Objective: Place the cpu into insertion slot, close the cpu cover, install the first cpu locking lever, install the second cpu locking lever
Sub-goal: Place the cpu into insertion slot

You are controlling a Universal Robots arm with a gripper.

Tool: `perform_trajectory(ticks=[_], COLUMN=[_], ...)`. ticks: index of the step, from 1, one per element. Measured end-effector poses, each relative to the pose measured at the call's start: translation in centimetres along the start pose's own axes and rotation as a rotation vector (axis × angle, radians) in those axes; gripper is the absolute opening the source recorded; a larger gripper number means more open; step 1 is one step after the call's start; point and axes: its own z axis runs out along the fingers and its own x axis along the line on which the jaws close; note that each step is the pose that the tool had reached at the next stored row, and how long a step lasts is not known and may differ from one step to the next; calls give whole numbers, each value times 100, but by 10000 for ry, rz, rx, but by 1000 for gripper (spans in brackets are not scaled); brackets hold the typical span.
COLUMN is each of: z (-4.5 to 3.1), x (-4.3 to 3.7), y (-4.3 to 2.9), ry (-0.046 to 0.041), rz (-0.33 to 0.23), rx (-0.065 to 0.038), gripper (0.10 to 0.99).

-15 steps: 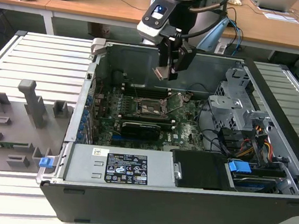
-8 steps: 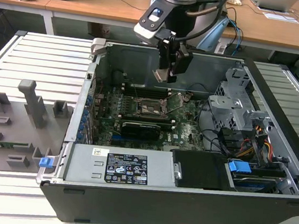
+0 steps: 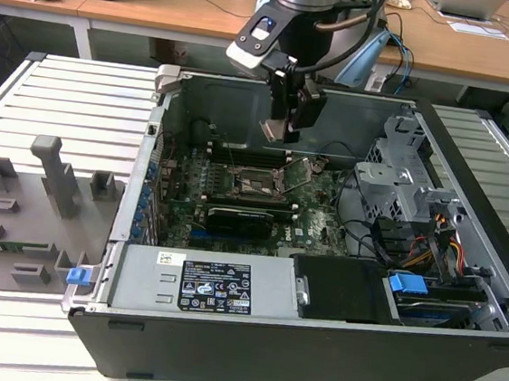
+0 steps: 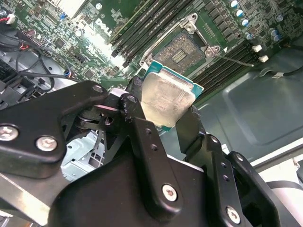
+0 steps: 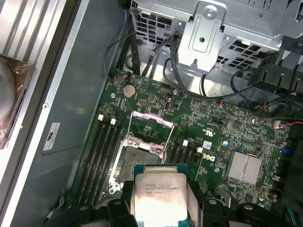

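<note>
My gripper hangs inside the open computer case, shut on the cpu, a flat square chip with a pale metal top. Both wrist views show the cpu pinched between the two black fingers by opposite edges. It is in the air above the green board, apart from the insertion slot. The slot lies bare, with its contact field showing. The cpu cover, a thin silvery frame, stands swung up from the slot's right edge in the exterior view. A thin wire lever sticks out beside the slot.
Memory slots flank the slot. A metal drive cage and cables fill the case at the exterior view's right, and a labelled power supply sits at the front. Grey fixture blocks stand on the slatted table at the left.
</note>
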Motion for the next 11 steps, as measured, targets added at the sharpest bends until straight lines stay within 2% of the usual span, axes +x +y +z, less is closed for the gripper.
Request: perform_trajectory(ticks=[11], z=[58], x=[-1], y=[-5], ry=[0], rz=[0], rx=[0], gripper=[529])
